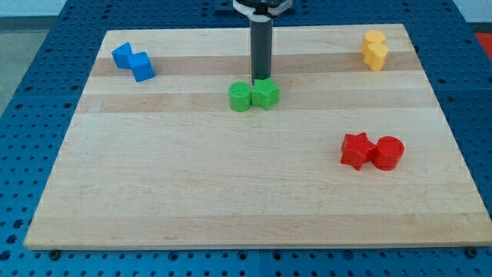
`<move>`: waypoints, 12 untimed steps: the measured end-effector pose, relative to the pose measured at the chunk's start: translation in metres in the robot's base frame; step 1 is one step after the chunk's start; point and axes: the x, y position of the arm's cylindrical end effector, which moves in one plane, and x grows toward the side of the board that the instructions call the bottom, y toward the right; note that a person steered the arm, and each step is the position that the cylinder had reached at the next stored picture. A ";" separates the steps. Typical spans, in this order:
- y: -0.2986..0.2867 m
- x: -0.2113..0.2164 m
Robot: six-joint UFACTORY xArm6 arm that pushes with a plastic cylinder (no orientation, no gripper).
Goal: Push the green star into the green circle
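The green star [267, 94] and the green circle [240, 97] sit side by side, touching, a little above the middle of the wooden board [231, 185]. The circle is on the view's left, the star on the right. My dark rod comes down from the view's top. My tip [260, 79] stands just behind the pair, at the star's top-left edge, close to the seam between the two blocks.
Two blue blocks [133, 61] touch each other at the top left. Two yellow blocks [374, 49] touch at the top right. A red star [357, 150] and a red circle [388, 152] touch at the right.
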 end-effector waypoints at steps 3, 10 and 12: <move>0.087 -0.004; 0.058 0.027; 0.089 0.049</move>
